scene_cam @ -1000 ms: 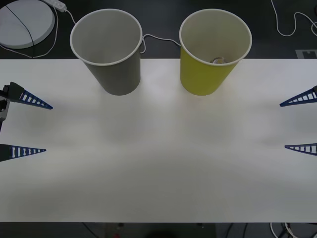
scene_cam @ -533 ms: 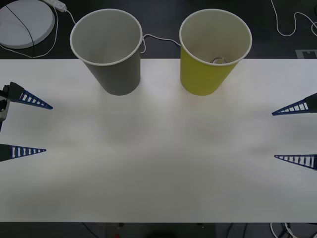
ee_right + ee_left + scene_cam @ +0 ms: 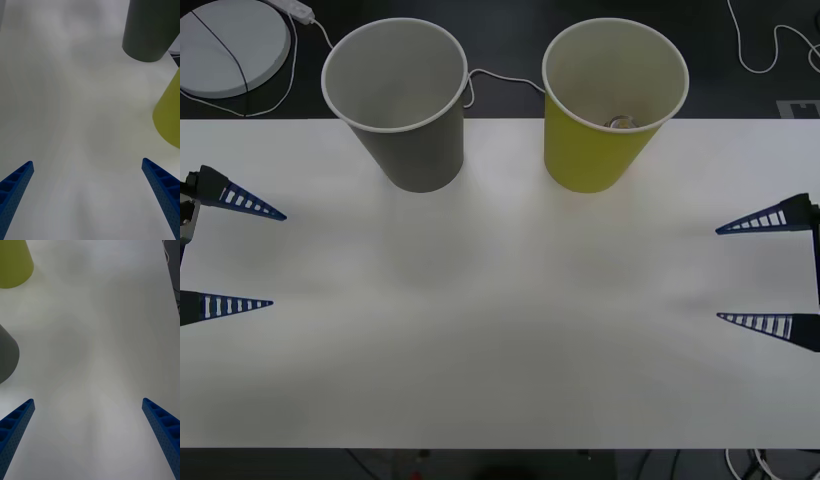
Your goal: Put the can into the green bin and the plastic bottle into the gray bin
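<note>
- We are holding our right claw [image 3: 765, 275] over the worktop's right edge, its two blue fingers spread wide and gripping nothing.
- We are keeping our left claw [image 3: 235, 255] over the left edge in the same way, wide apart and empty.
- Between the claws, the white worktop [image 3: 500, 330] is lying bare; both wrist views are looking across it toward the bins.
- The green bin [image 3: 605, 110] is standing upright at the far edge, right of centre, well apart from both claws.
- Just inside its near rim a small metallic top is peeking out, which we are taking for the can [image 3: 620, 123]; too little of it is in sight to be sure.
- The gray bin [image 3: 402, 100] is standing upright at the far edge, left of centre, near its green neighbour but not touching it; we are seeing nothing in the part of its pale inside that faces us.
- We are finding no plastic bottle on the worktop, so we are judging the can's half done and the bottle's half either finished out of sight or not yet possible.
- To do this step well, we are advising low, wide claws held clear of both bins so neither gets tipped, and a check of the gray bin's bottom before calling the job complete.
</note>
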Motion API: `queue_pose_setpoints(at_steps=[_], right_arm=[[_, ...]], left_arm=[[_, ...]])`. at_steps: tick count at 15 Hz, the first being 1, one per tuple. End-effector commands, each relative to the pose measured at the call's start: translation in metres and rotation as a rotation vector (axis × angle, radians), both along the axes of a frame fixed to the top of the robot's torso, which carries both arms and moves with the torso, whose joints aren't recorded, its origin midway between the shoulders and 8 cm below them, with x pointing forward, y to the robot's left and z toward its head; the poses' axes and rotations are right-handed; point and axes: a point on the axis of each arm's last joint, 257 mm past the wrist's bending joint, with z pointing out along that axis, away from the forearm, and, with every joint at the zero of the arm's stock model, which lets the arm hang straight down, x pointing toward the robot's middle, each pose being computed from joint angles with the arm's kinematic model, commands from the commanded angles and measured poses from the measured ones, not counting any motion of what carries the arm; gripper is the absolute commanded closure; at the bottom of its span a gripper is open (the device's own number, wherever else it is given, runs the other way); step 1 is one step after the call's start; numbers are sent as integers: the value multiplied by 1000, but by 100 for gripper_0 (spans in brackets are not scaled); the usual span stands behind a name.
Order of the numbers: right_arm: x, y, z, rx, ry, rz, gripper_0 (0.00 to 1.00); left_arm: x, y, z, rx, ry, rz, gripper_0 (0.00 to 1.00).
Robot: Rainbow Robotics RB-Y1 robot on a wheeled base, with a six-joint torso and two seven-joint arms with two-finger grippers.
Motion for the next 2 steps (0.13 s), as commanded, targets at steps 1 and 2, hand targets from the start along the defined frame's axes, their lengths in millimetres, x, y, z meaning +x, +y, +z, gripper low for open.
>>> queue_pose_setpoints(at_steps=[1,2], right_arm=[[1,1,0,3,-2,-1,0],[1,1,0,3,-2,-1,0]], left_arm=[[0,0,0,0,0,0,0],[0,0,0,0,0,0,0]])
